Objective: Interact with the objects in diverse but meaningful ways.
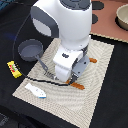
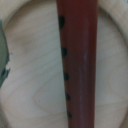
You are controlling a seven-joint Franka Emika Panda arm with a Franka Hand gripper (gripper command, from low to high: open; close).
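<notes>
sausage (image 2: 77, 65) fills wrist view, long axis along frame, dark spots in row, on pale wood | gripper (image 1: 74, 79) low over placemat (image 1: 100, 75), fingers open | beyond: fish (image 1: 36, 90), packet (image 1: 13, 68), saucepan (image 1: 30, 49) | no readable writing

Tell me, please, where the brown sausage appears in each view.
Exterior view: brown sausage mostly hidden beneath the pincer, both ends peeking out over the striped placemat.
Wrist view: it crosses the middle of the picture, edge to edge.
Shared landmark: the pale beige surface beneath it, a round wooden dish.
</notes>
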